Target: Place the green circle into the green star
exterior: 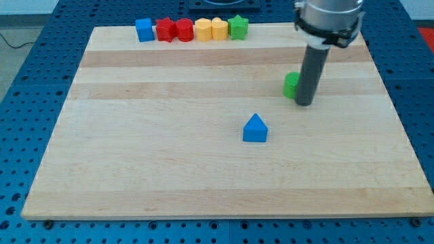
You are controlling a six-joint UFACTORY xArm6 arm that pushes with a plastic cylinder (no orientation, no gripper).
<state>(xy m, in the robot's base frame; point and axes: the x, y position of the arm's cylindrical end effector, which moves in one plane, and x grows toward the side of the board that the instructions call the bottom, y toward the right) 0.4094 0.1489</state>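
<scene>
The green circle (291, 85) sits on the wooden board at the view's right, partly hidden behind my rod. My tip (305, 104) rests on the board touching or just beside the circle's right lower side. The green star (238, 27) stands at the view's top, at the right end of a row of blocks, well up and left of the circle.
The row at the top edge holds a blue cube (144, 30), a red block (165, 30), a red block (184, 30), a yellow block (203, 30) and a yellow heart (220, 28). A blue triangle block (255, 128) lies mid-board, below left of my tip.
</scene>
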